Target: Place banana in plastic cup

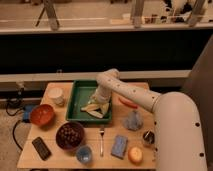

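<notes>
green tray holds the banana — the gripper, jaws spread wide, hangs low over it.

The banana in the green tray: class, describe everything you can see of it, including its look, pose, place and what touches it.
The banana looks pale yellow, slim and elongated, seemingly two tapering pieces splayed apart. It lies flat on the floor of the green tray, toward the tray's front. The gripper hangs right over it, low inside the tray; whether it touches the banana cannot be told. The banana is not in the plastic cup, which stands near the table's front edge.
</notes>
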You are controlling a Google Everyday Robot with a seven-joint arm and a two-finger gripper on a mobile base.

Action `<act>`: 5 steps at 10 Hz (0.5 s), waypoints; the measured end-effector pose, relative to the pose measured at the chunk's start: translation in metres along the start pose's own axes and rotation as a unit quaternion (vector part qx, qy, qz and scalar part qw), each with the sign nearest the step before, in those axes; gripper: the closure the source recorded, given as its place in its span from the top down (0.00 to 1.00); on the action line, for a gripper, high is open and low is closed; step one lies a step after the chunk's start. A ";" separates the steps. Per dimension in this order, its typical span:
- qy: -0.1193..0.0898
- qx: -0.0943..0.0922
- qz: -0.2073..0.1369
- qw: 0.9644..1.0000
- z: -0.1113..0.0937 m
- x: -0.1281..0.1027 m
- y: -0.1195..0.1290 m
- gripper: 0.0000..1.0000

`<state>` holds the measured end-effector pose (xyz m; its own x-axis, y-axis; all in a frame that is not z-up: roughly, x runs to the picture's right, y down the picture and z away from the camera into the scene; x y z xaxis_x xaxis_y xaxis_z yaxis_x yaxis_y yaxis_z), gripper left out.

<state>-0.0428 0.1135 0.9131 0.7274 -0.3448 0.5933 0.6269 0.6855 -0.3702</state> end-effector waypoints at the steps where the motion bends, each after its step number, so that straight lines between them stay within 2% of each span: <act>1: -0.003 0.000 -0.001 1.000 0.001 0.001 0.000 0.80; 5: -0.012 -0.004 -0.004 1.000 0.008 0.000 0.000 0.80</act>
<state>-0.0447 0.1186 0.9185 0.7151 -0.3354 0.6133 0.6355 0.6774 -0.3705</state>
